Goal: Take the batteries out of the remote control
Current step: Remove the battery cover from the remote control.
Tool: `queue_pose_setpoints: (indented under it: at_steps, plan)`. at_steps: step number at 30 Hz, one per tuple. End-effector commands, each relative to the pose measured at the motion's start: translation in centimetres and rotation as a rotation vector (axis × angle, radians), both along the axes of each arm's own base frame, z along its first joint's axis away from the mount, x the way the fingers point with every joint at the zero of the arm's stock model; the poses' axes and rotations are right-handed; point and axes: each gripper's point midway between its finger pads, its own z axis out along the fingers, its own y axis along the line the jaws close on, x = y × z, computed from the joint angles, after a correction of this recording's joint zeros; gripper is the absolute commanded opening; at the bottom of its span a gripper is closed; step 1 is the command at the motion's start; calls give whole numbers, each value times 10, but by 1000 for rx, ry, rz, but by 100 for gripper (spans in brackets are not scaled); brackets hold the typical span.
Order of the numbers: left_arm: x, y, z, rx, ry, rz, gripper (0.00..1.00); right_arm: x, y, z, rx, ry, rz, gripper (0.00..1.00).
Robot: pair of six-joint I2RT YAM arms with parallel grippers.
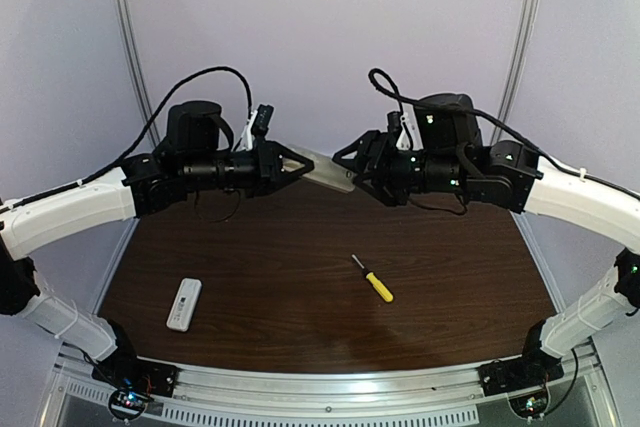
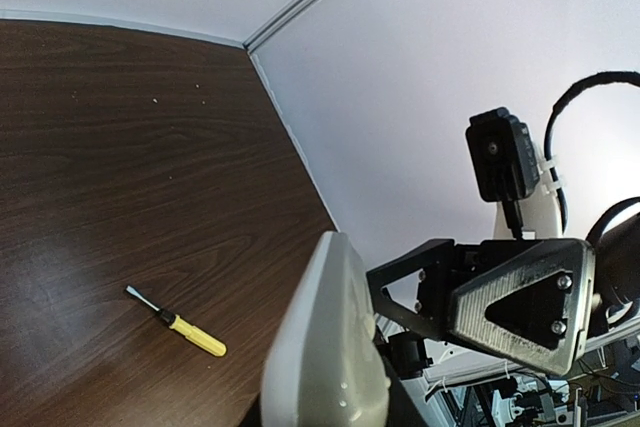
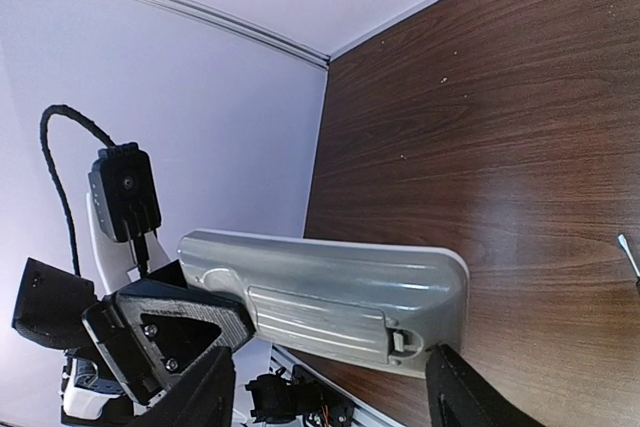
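A grey remote control hangs in the air over the table's far side, with my left gripper shut on one end. In the right wrist view the grey remote control shows its back, where the ribbed battery cover sits shut with its latch toward the free end. The batteries are hidden. My right gripper is open, its fingers on either side below the remote and not touching it. In the left wrist view the grey remote control rises edge-on.
A white remote lies at the near left of the dark wood table. A yellow-handled screwdriver lies right of centre on the table, also seen as the screwdriver from the left wrist. White walls close the back and sides.
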Motion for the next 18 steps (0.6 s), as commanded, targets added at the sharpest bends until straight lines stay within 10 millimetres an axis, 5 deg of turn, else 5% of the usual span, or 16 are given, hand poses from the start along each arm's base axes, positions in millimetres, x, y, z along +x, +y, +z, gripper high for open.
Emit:
queue_pose_setpoints:
  at_steps: [1, 18]
  plan:
    - [-14, -10, 41, -112, -90, -60, 0, -1, 7, 2, -1, -9, 8, 66]
    - [-14, -13, 35, -100, -88, -71, 0, -5, 21, 16, 60, -52, 58, 66]
